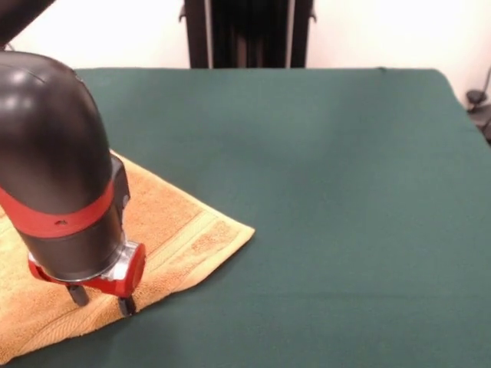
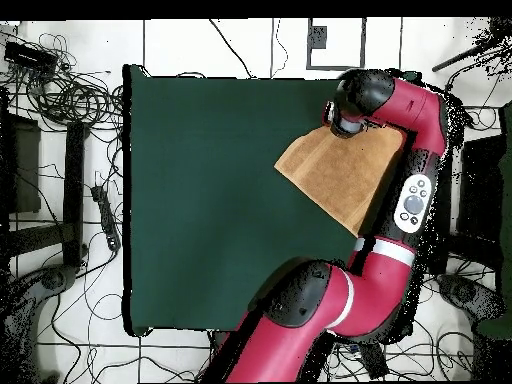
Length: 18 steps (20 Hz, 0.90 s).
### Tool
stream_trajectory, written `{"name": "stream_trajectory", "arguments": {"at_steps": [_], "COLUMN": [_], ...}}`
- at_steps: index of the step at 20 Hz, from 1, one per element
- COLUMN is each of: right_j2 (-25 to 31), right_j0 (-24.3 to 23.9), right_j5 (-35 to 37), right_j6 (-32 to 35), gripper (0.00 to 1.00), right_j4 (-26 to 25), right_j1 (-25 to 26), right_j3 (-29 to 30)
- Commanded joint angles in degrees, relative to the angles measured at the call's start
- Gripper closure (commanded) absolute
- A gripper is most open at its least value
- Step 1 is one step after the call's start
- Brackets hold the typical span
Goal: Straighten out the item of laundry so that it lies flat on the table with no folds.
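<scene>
The orange-tan towel (image 1: 180, 230) lies at the left of the dark green table (image 1: 322, 192), running out of the picture's left and bottom edges. It looks mostly flat, with a ribbed band along its near edge and one corner pointing right. My gripper (image 1: 101, 300) hangs from the black and red wrist, fingertips (image 1: 125, 305) apart and down at the towel's near edge, nothing seen between them. In the overhead view the towel (image 2: 335, 170) lies at the table's (image 2: 200, 200) right side. The wrist (image 2: 348, 112) covers its top corner and hides the gripper.
The robot's pedestal (image 1: 245, 31) stands at the far side of the table. In the overhead view the red arm (image 2: 410, 190) runs along the towel's right edge. Cables (image 2: 60, 90) lie on the floor left of the table.
</scene>
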Motion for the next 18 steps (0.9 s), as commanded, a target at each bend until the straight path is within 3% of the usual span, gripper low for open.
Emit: {"name": "stream_trajectory", "arguments": {"at_steps": [1, 14, 18], "right_j2": [1.3, -2.3, -2.4], "right_j0": [-3.5, -5.3, -5.4], "right_j5": [4.2, -7.1, -8.2], "right_j6": [-14.0, -11.2, -10.3], "gripper": [0.00, 0.00, 0.00], "right_j4": [3.3, 8.9, 9.1], "right_j1": [-4.2, -8.7, -8.8], "right_j3": [11.4, 23.5, 24.5]}}
